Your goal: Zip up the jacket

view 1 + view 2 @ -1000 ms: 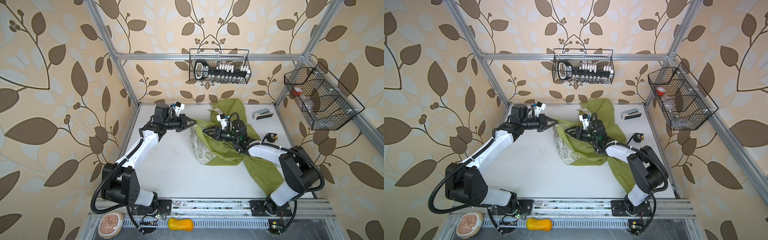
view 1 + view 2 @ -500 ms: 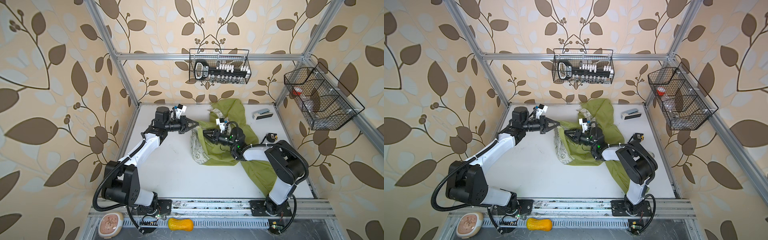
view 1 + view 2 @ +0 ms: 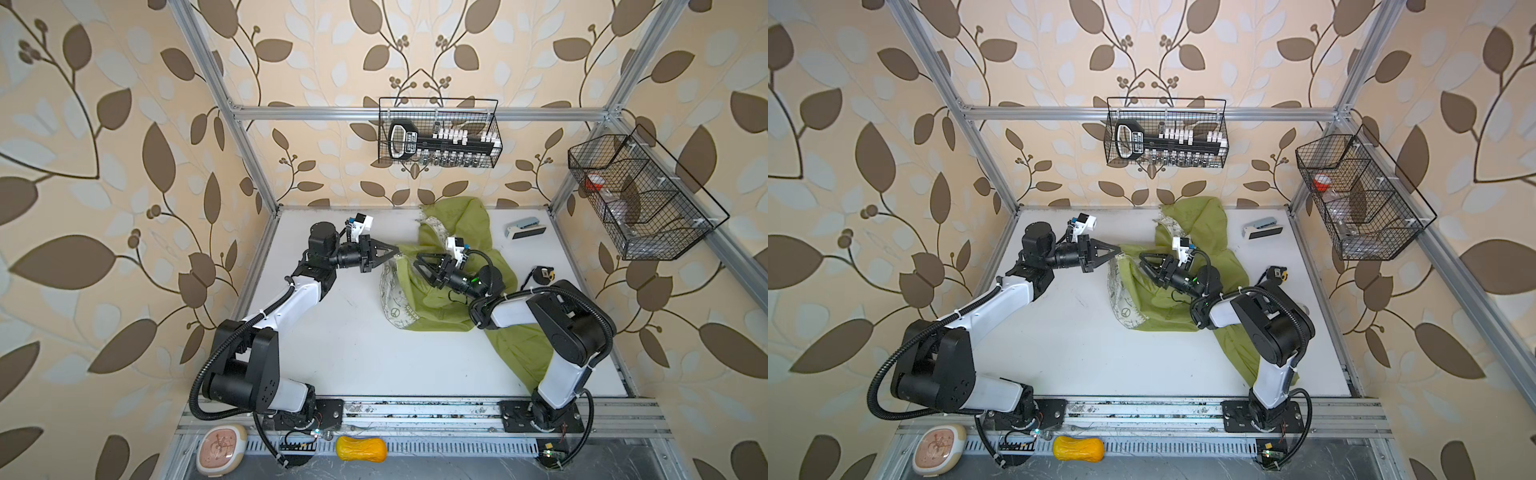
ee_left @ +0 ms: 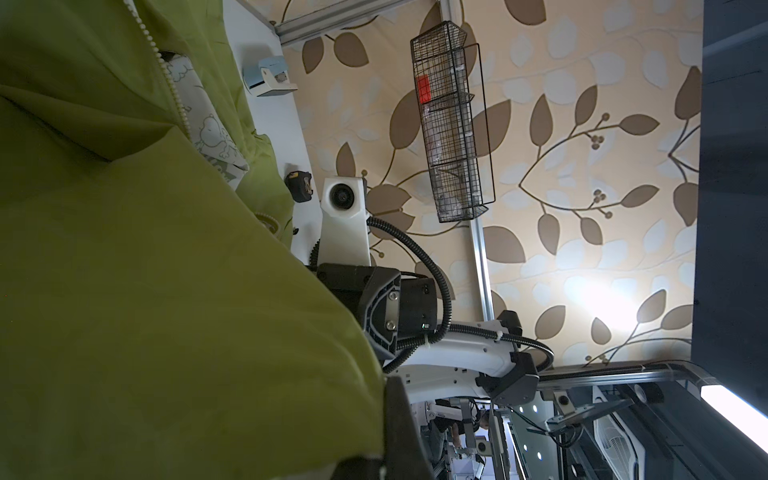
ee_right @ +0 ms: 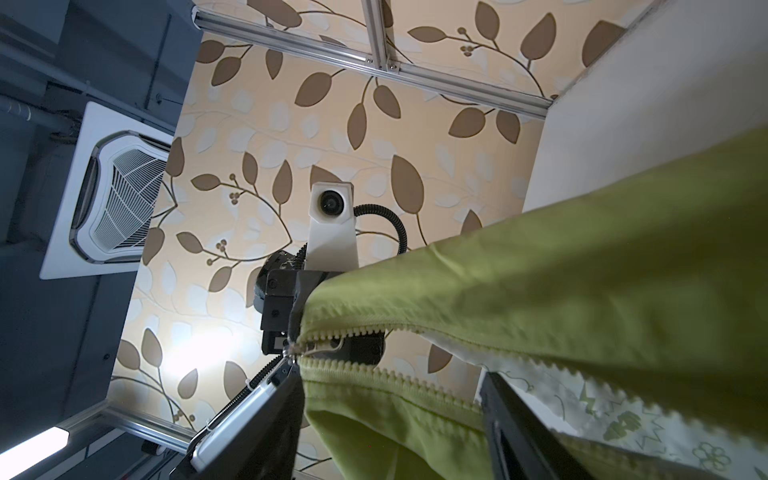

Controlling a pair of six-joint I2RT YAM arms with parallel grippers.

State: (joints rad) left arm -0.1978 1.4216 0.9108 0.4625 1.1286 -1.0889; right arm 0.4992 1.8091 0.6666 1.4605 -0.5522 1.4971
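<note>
The olive-green jacket (image 3: 440, 307) (image 3: 1163, 316) lies crumpled at the table's back right, with its printed white lining showing. My left gripper (image 3: 397, 249) (image 3: 1119, 249) is shut on the jacket's corner at the zipper's end and holds it off the table; in the left wrist view the jacket (image 4: 166, 291) covers most of that gripper (image 4: 382, 449). Just to the right, my right gripper (image 3: 420, 268) (image 5: 390, 415) stands open. Its fingers (image 5: 270, 415) straddle one toothed zipper edge (image 5: 395, 382). The zipper slider (image 5: 291, 352) sits by the left gripper, and the two tooth rows part from it.
A light blue and white stapler-like tool (image 3: 521, 227) and a small black and yellow tape measure (image 3: 542, 274) lie at the back right. Wire baskets (image 3: 438, 133) (image 3: 640, 195) hang on the back and right walls. An orange object (image 3: 360, 454) lies on the front rail.
My right gripper has moved a little right along the jacket away from the left gripper, and its arm has folded closer. The left gripper shifted slightly right, still holding the corner.
</note>
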